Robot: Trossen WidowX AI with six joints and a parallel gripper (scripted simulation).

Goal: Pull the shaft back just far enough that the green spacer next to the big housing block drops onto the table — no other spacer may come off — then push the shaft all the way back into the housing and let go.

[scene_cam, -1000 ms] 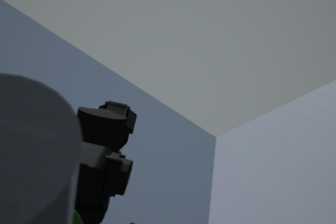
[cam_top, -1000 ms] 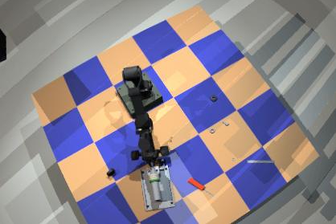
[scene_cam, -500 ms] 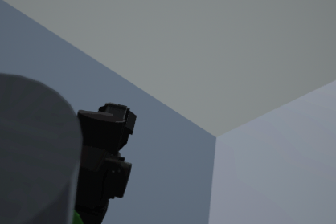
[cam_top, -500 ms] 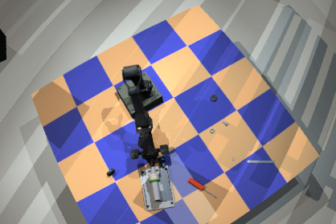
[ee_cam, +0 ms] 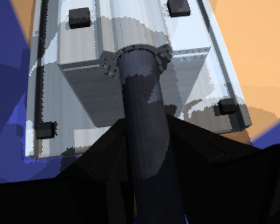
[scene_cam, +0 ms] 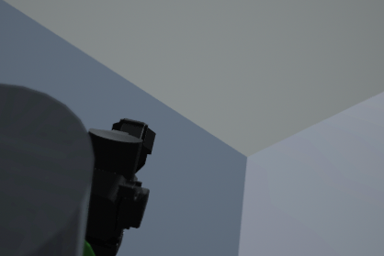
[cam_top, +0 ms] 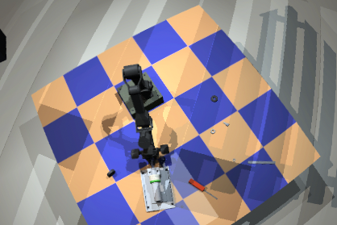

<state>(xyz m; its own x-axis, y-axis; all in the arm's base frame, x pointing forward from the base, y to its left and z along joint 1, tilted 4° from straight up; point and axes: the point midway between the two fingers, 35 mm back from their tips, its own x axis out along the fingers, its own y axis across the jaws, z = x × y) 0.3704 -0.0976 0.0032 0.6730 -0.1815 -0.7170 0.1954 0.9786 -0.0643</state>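
Note:
The dark grey shaft [ee_cam: 143,95] sticks out of the near end of the pale fixture [ee_cam: 86,92] [cam_top: 171,202]. My gripper [ee_cam: 142,125] [cam_top: 152,164] is shut on the shaft, one black finger on each side, a short way from that end. The green spacer [cam_top: 154,181] shows as a thin green band around the pale round part on the fixture. A small green edge [scene_cam: 87,249] shows low in the exterior view, beside a large grey rounded shape. The wrist view does not show the green spacer. The other spacers and the gap at the housing block cannot be made out.
A red screwdriver [cam_top: 197,185] lies right of the fixture. A small black cylinder [cam_top: 111,172] lies to its left. A black ring [cam_top: 214,98], a nut [cam_top: 213,131], a small metal piece [cam_top: 226,124] and a metal rod [cam_top: 261,162] lie farther right.

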